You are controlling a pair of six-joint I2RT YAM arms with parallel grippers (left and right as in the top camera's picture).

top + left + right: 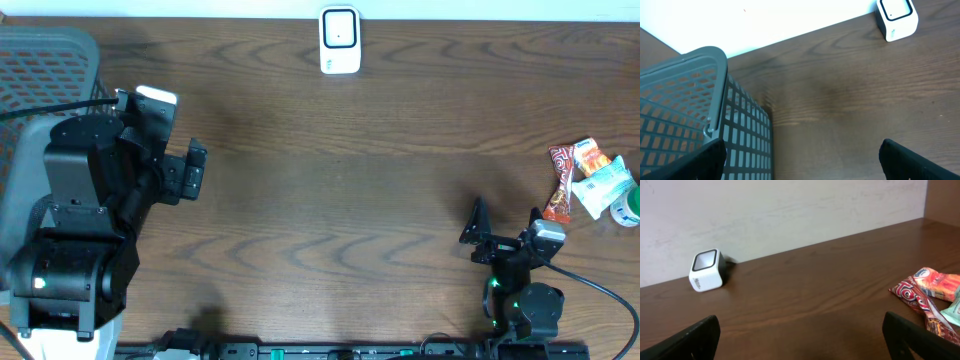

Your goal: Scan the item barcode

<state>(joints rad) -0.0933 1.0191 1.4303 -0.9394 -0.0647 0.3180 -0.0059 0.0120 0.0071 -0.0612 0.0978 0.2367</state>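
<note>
Left gripper [192, 170]: jaws fully spread, nothing held, positioned beside the grey mesh basket [50, 60] at the left edge of the table [350, 200].

Right gripper [505, 228]: jaws fully spread, nothing held, positioned at the near right.

The snack packets [590, 178] lie in a small cluster at the right edge, just right of the right gripper and not touching it (one red wrapper, one orange, one white-green).

The white barcode scanner [340, 40] stands at the far centre edge, well apart from both grippers.

Dark brown wood-grain table [330, 200], plain off-white wall [790, 210] along its far edge, soft even light
</note>
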